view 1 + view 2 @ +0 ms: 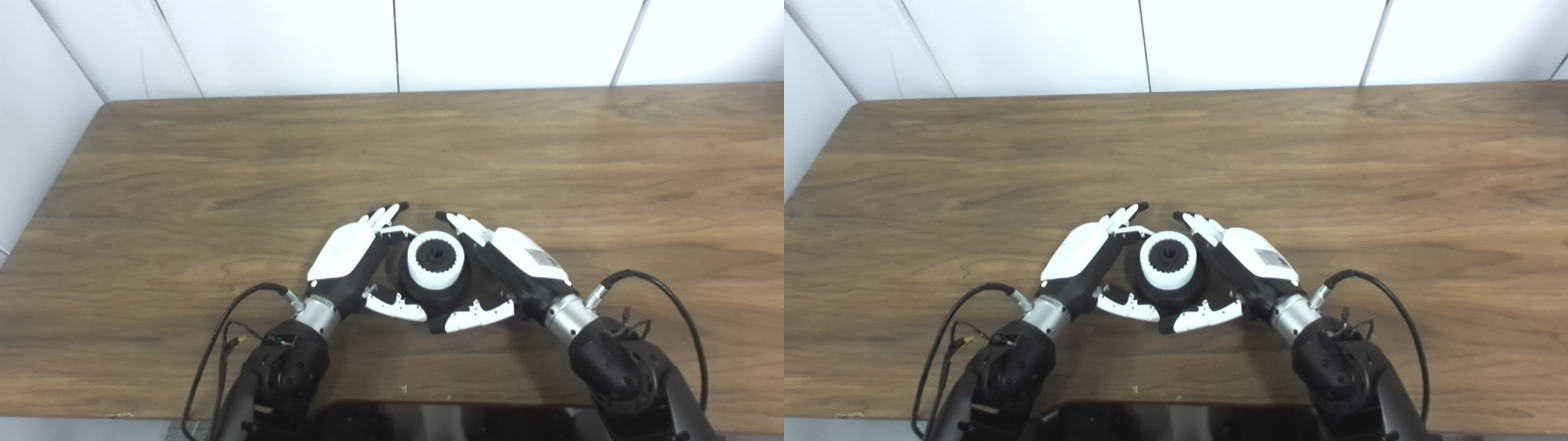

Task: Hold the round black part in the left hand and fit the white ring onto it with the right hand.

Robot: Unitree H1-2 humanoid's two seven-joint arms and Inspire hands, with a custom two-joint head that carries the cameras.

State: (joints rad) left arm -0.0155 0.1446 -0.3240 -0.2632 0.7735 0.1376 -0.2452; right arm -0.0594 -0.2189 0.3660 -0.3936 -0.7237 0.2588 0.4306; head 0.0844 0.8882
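The white toothed ring [435, 260], apparently stiff, light plastic, is already sitting on the round black part [433, 293] on the bench [551, 159], being flanked by the left robot hand [355, 260] and right robot hand [511, 266], both spread open; the black rim below the ring is judged the safest hold.

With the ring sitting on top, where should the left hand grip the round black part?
Grip the round black part low on its wide side wall, below the white ring, coming in from its left. The body flares out wider than the ring, so the left hand can probably wrap it there, leaving the ring free for the right hand.
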